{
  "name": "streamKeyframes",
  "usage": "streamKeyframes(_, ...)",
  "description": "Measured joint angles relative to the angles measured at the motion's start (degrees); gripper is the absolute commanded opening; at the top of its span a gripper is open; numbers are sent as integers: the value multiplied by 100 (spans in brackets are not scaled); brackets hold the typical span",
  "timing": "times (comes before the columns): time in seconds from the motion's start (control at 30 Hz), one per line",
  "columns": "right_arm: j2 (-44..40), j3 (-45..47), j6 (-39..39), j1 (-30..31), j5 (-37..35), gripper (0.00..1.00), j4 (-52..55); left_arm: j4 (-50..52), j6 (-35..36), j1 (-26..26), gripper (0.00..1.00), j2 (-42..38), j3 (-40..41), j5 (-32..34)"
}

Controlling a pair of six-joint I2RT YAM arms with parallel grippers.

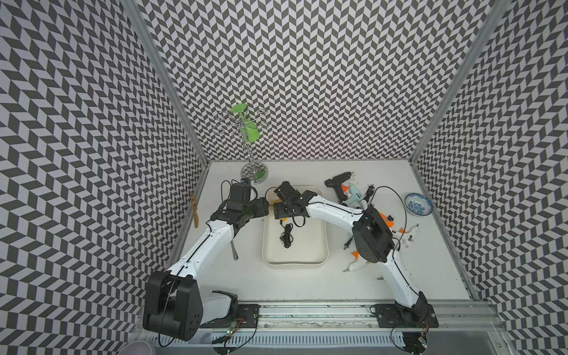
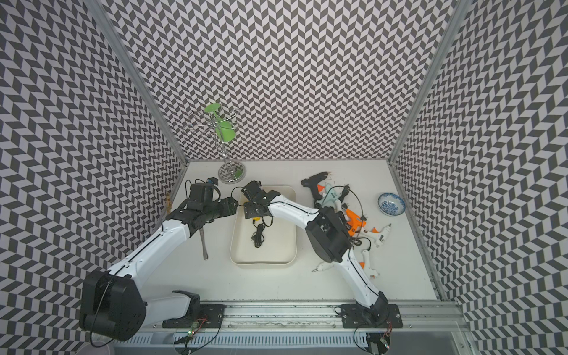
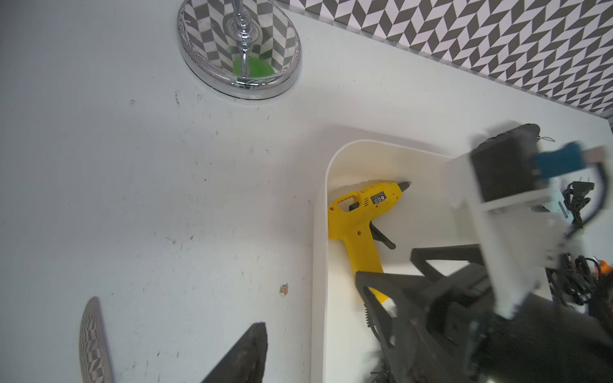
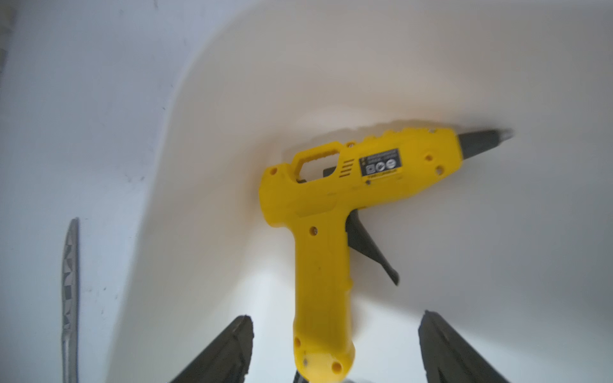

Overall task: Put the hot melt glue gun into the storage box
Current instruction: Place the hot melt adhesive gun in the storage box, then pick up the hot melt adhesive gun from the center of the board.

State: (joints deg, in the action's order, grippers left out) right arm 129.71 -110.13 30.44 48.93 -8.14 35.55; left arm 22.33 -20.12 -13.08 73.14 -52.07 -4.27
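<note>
Left of the box (image 1: 307, 246) I have one metal tool (image 1: 234, 250) lying on the table. One chrome stand (image 1: 257, 175) is past the box's far-left corner, with one green glass (image 1: 247, 129) hung on it. My left gripper (image 1: 260, 209) hangs just left of the box. Only one finger (image 3: 242, 351) shows, but the gripper is partly open.

Inside the box lies one yellow glue gun (image 4: 331, 199), flat on its side in the far-left corner. Its barrel runs along the far wall with the nozzle pointing right, and its handle runs toward the front. One black cord (image 1: 287, 235) is bundled nearer the box's middle. My right gripper (image 4: 335, 315) is spread wide astride the handle, touching neither side.

Right of the box I count at least six more guns: a black gun (image 1: 336, 181), a pale blue gun (image 1: 356, 193), an orange gun (image 2: 353, 222) and three white guns (image 1: 410, 235) (image 1: 359, 266). One bowl (image 1: 418, 206) sits beyond them.
</note>
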Motion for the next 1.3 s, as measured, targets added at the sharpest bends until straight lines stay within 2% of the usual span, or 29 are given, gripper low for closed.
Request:
streamKeyframes(0.2,-1705,885,-1014,-280,-308,87,-313,-76,144,-2,68,317,98,-133)
streamKeyframes(0.33,-2203,1292,-1657,-1086,-166,83,-592,-87,236,-4,67,538,201,-168)
streamKeyframes(0.5,-1665,1427,-2105,-2363,221,83,-442,-111,337,-59,65,680,216,-162)
streamKeyframes(0.57,-1353,1467,-2256,-2559,249,85,-343,-114,363,-83,65,741,216,-146)
streamKeyframes(0.7,-833,1473,-2487,-2498,271,85,-153,-131,380,-116,65,697,216,-33)
streamKeyframes(0.9,-533,1235,-2664,-2450,129,84,-116,-232,382,-116,66,400,223,157)
streamKeyframes(1.3,-533,1397,-2774,-2708,-13,84,-181,-313,378,-116,66,267,223,227)
